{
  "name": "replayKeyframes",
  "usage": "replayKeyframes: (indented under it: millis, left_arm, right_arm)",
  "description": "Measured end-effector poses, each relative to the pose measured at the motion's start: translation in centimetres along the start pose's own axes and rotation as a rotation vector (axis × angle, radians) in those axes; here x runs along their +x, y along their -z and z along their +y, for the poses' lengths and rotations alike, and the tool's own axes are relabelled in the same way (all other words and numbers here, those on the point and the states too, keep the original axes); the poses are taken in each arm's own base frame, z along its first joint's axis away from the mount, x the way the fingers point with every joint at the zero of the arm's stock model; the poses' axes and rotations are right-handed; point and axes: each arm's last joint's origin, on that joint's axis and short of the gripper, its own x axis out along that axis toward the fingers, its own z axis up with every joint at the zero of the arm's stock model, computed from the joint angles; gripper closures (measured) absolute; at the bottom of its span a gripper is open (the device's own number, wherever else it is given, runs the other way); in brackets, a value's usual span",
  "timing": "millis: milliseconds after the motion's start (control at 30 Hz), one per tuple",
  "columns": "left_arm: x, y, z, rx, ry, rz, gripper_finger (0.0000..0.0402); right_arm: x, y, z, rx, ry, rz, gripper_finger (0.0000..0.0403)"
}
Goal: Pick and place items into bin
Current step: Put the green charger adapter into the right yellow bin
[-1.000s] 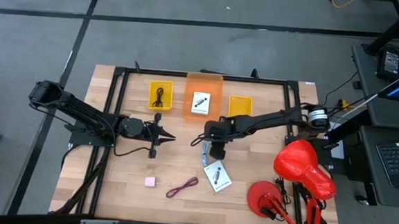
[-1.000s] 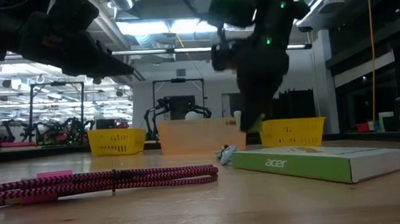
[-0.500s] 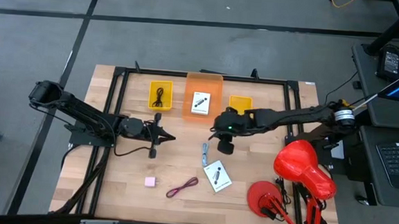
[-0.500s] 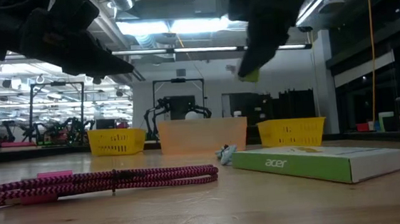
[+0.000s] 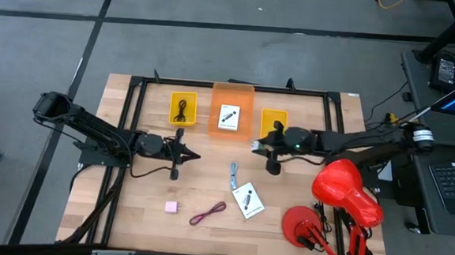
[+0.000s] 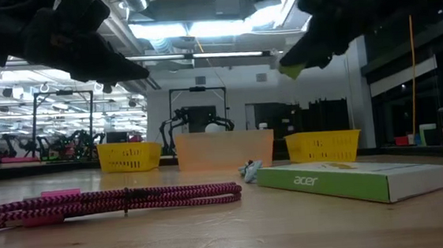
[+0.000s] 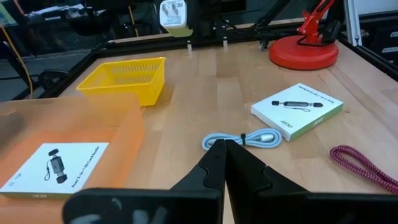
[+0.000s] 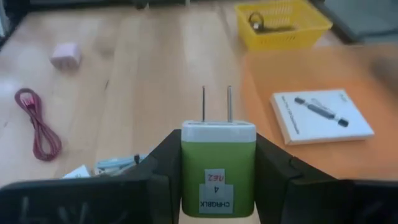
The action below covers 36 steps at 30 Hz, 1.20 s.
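My right gripper (image 5: 258,144) is shut on the green cube (image 8: 217,177), a small green plug with two metal prongs. It hovers above the table just near the right yellow bin (image 5: 274,119). The cube also shows high in the low view (image 6: 291,71). My left gripper (image 5: 194,155) waits shut over the table's left middle. On the wood lie the pink square (image 5: 172,207), the maroon cord (image 5: 208,213), a white card (image 5: 247,200) and the blue-grey clip (image 5: 233,172). The second card (image 5: 228,116) lies in the orange bin (image 5: 232,96). The black cord (image 5: 183,109) lies in the left yellow bin. My right gripper pinches the green cube by its two opposite side faces (image 8: 186,168) between the two fingers (image 8: 158,168). It comes from the table's right, slanting slightly down. The cube's prongs (image 8: 216,102) point away from the wrist. The cube is lifted clear of the table.
Three bins stand in a row at the table's far edge. A red lamp with a round base (image 5: 304,225) stands at the near right corner. A black frame (image 5: 139,86) runs round the work area. Bare wood lies between the two grippers.
My right gripper has risen from the table beside the blue-grey clip with the green cube in its hold. It has moved toward the right and far edges, ending near the right yellow bin. The cube is now lifted clear.
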Motion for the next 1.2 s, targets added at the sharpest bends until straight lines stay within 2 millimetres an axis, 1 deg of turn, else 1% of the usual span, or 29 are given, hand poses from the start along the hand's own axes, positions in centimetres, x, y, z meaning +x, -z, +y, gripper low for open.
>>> replayKeyframes:
  millis: [300, 567, 733, 800, 967, 1067, 1200]
  left_arm:
    - [0.0, -0.1, 0.0, -0.002, 0.000, -0.007, 0.0398]
    - [0.0, -0.1, 0.0, -0.008, -0.001, -0.008, 0.0396]
    - [0.0, -0.1, 0.0, -0.009, 0.000, -0.008, 0.0399]
    - [0.0, -0.1, 0.0, -0.009, 0.000, -0.008, 0.0400]
    - [0.0, -0.1, 0.0, -0.009, -0.001, -0.007, 0.0396]
    - [0.0, -0.1, 0.0, -0.009, -0.001, -0.007, 0.0398]
    - [0.0, -0.1, 0.0, -0.009, -0.001, -0.007, 0.0400]
  right_arm:
    - [-1.8, 3.5, -0.7, 0.022, -0.004, -0.191, 0.0284]
    - [-2.6, 5.7, -1.5, 0.045, 0.012, -0.330, 0.0284]
    - [-3.1, 6.1, -1.9, 0.063, 0.032, -0.360, 0.0284]
    - [-3.2, 6.1, -2.2, 0.084, 0.068, -0.368, 0.0284]
    - [-3.3, 5.8, -3.0, 0.157, 0.253, -0.381, 0.0284]
    - [-3.3, 6.1, -3.5, 0.171, 0.368, -0.354, 0.0284]
    - [-3.3, 6.2, -3.8, 0.183, 0.450, -0.349, 0.0284]
